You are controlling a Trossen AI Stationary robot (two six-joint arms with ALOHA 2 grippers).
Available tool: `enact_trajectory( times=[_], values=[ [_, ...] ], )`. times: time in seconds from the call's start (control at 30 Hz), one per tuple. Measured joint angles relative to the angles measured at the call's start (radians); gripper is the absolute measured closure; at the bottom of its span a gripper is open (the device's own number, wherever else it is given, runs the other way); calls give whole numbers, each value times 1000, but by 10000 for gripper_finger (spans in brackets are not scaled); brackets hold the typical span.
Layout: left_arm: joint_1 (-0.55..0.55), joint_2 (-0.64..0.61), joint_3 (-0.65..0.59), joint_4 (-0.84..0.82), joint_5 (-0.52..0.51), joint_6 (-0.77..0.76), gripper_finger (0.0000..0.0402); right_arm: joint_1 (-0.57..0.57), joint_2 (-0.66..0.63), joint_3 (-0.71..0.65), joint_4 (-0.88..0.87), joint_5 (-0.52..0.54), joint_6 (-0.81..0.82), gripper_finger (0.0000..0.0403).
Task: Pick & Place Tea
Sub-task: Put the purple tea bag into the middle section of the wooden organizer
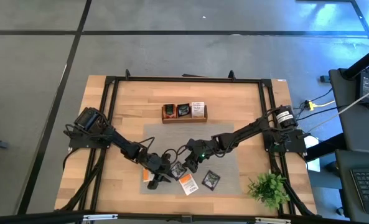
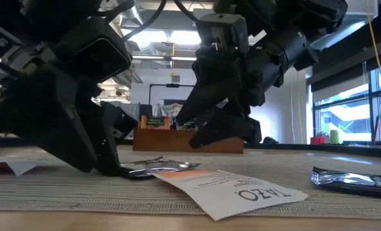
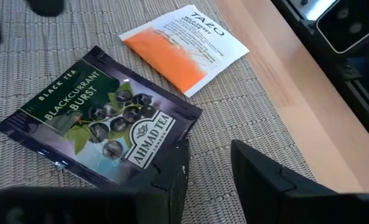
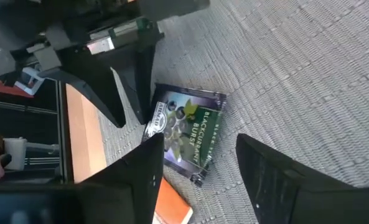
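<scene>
You're looking at two matte black jointed arms with chunky angular housings. The left black two-finger gripper (image 1: 165,173) has flat wedge fingers, same as the right black two-finger gripper (image 1: 188,165). The right arm shows a small green light and a silver-banded base joint, with loose black cables.

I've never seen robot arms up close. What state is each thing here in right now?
Left gripper: open, low at the blackcurrant sachet's edge.
Right gripper: open, hovering above it.
Blackcurrant sachet: flat on the mat, unheld.
Tazo sachet: flat, unheld.
Wooden tray: partly filled.
</scene>
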Motion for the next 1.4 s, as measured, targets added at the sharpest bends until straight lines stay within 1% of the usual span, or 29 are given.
enact_trajectory(
  times=[0.13,0.33,0.83,1.0,1.27,1.4],
  values=[
    [0,0,0,-2,-26,-3,286,13,26,0,2,6,20,208],
    [0,0,-1,-3,-30,-3,284,15,57,0,24,7,31,213],
    [0,1,-1,-5,-40,-3,288,16,63,0,47,-27,53,214],
    [0,1,-2,-4,-67,-2,288,16,63,0,48,-60,76,214],
    [3,1,-2,-3,-71,-3,288,16,63,0,51,-64,78,214],
    [6,2,-2,-1,-84,-8,288,16,64,0,81,-65,75,214]
  ],
)
